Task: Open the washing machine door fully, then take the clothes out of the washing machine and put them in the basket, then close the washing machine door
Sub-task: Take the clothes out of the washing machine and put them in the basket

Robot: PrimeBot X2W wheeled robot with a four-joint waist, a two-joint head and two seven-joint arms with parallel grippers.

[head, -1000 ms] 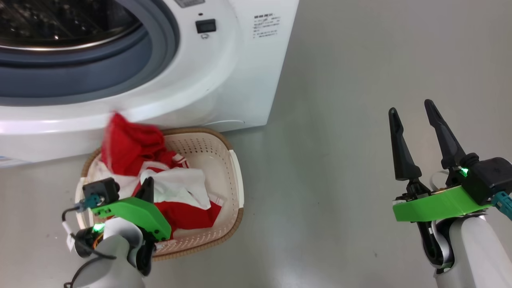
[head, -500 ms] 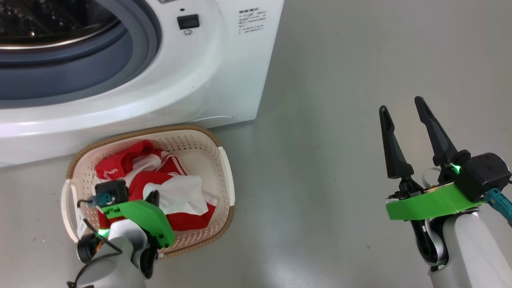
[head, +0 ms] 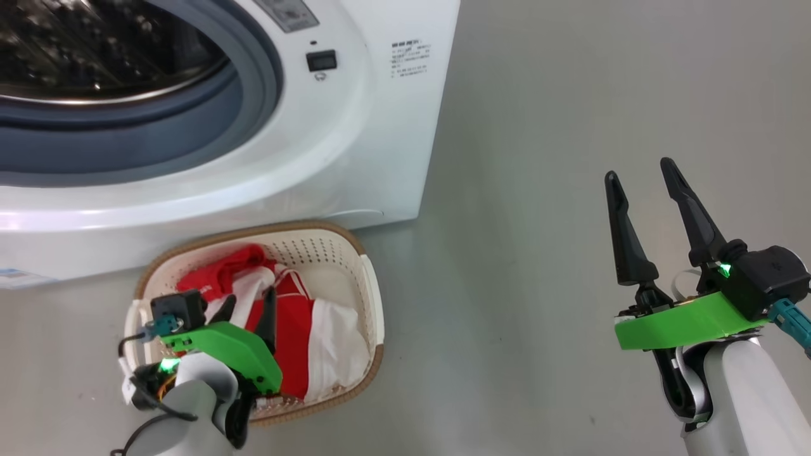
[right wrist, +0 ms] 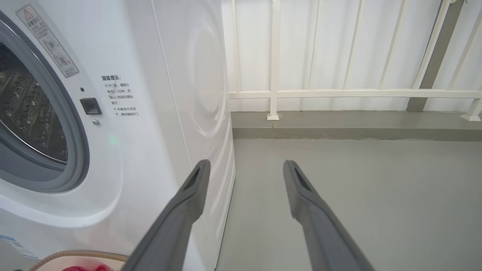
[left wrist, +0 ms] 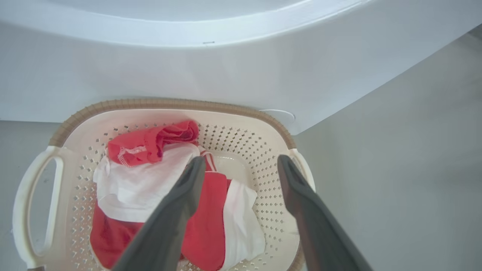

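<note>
Left end effector hangs wide open and empty just above the basket, where the red and white clothes lie heaped, and that basket looks parked right by the washing machine to keep drops short, right end effector open and empty too.

The right hand is seen with jaws spread wide over the grey floor. The washing machine is shown at left, drum exposed — the basket rim is glimpsed beneath it.
</note>
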